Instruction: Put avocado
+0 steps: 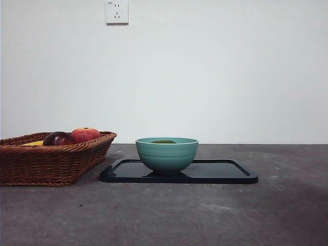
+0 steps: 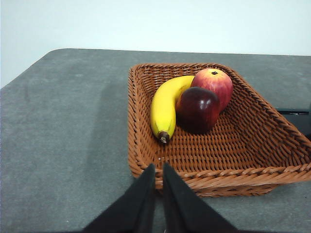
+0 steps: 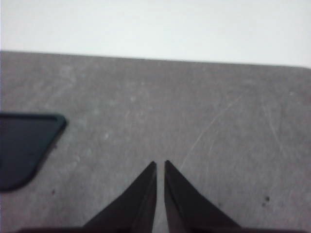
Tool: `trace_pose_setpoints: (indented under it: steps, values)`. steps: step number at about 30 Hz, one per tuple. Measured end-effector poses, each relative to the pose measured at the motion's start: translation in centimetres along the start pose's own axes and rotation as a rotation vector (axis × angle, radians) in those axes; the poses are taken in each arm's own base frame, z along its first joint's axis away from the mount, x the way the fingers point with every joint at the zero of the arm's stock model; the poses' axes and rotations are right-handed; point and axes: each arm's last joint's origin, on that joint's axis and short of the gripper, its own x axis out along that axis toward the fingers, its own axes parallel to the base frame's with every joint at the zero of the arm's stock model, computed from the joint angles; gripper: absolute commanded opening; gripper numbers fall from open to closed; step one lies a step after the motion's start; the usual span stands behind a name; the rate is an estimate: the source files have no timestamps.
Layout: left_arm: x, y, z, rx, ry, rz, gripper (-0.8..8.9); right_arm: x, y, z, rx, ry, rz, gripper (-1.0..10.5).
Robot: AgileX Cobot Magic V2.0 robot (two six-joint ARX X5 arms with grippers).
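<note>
You see only a dark green sliver of the avocado point(image 1: 164, 141) above the rim of the teal bowl point(image 1: 167, 156) on the black tray point(image 1: 225, 172). Both the left gripper point(image 2: 158, 166) near the basket point(image 2: 146, 145) and the right gripper point(image 3: 161, 163) over bare table point(image 3: 194, 116) have jaws pressed nearly together, empty.

a teal bowl point(image 1: 166, 154) is seen on a glossy black tray point(image 1: 225, 171); a yellow banana point(image 2: 165, 107) is held in a brown woven basket point(image 2: 243, 145); the desk point(image 1: 164, 215) is mottled grey.

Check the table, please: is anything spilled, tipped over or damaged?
Nothing stands out. The teal bowl stands upright on the black tray with the avocado inside. The basket sits level, its fruit intact. Both grippers wait away from these things.
</note>
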Motion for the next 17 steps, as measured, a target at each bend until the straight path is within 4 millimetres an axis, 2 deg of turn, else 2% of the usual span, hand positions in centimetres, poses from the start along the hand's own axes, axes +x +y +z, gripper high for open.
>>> trace_pose_setpoints:
  steps: [6, 17]
  values:
    - [0.0, 0.0, 0.0, 0.000, 0.000, 0.000, 0.24, 0.4, 0.0, -1.5, 0.001, 0.046, 0.000, 0.2]
    - [0.0, 0.0, 0.0, 0.000, 0.000, 0.000, 0.24, 0.4, 0.0, -1.5, 0.001, 0.047, 0.001, 0.2]
